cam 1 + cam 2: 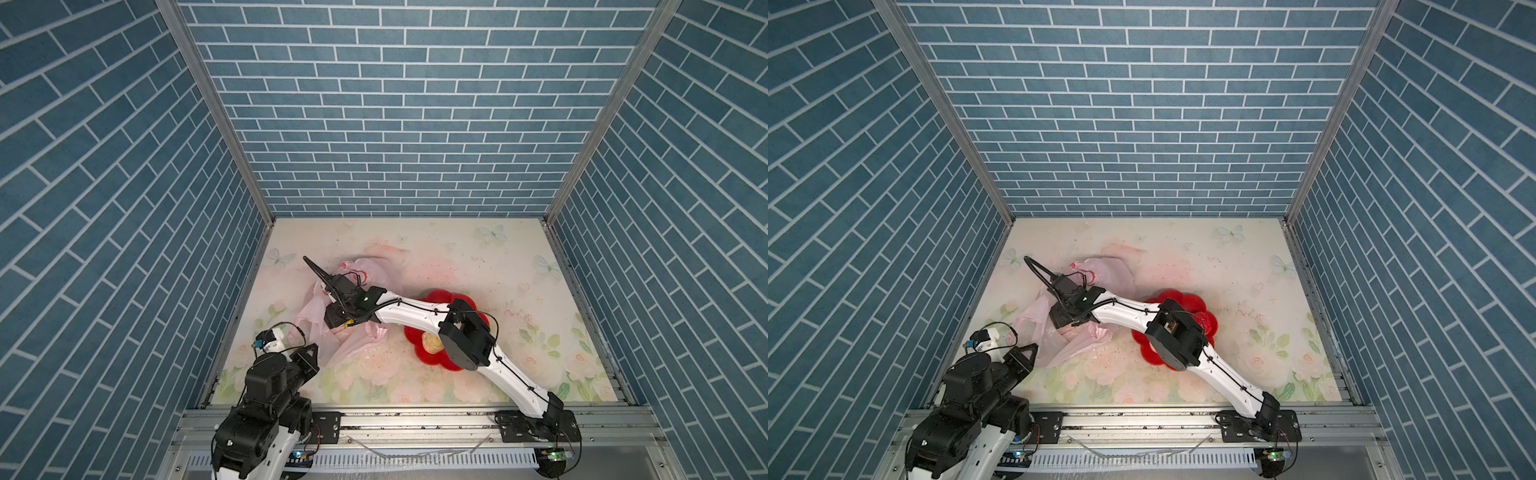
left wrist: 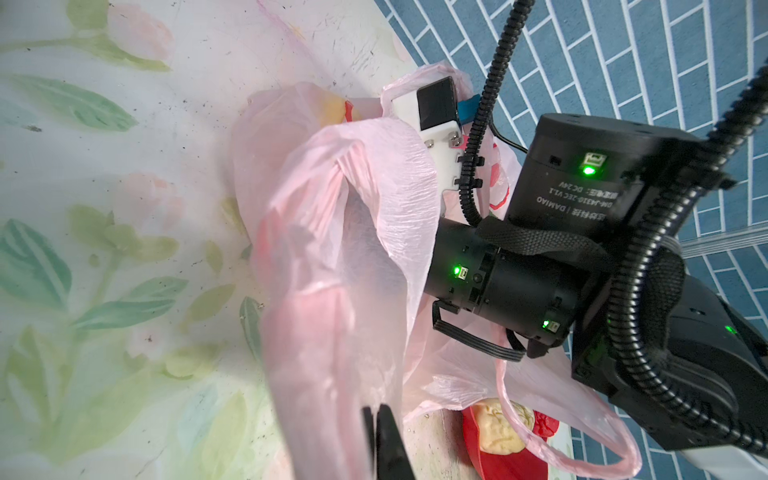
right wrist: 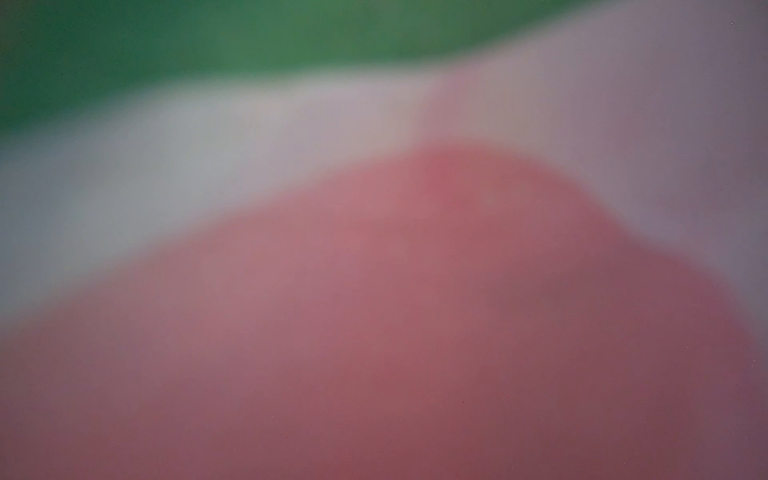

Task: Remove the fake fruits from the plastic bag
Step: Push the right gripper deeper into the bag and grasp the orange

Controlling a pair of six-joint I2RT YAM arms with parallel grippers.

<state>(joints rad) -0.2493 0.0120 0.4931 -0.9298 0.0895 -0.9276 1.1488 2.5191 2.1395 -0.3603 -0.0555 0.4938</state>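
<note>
The pale-pink plastic bag lies crumpled on the left half of the floral table. My left gripper is shut on a stretched edge of the bag near the front left. My right gripper reaches across into the bag's mouth, and its fingers are hidden by the film. In the right wrist view only a blurred green shape, a pale band and a blurred red shape show. A yellowish fruit shows faintly through the film. One cream bumpy fruit lies in the bowl.
A red flower-shaped bowl stands right of the bag, partly under my right arm. Blue brick walls close in the table on three sides. A metal rail runs along the front edge.
</note>
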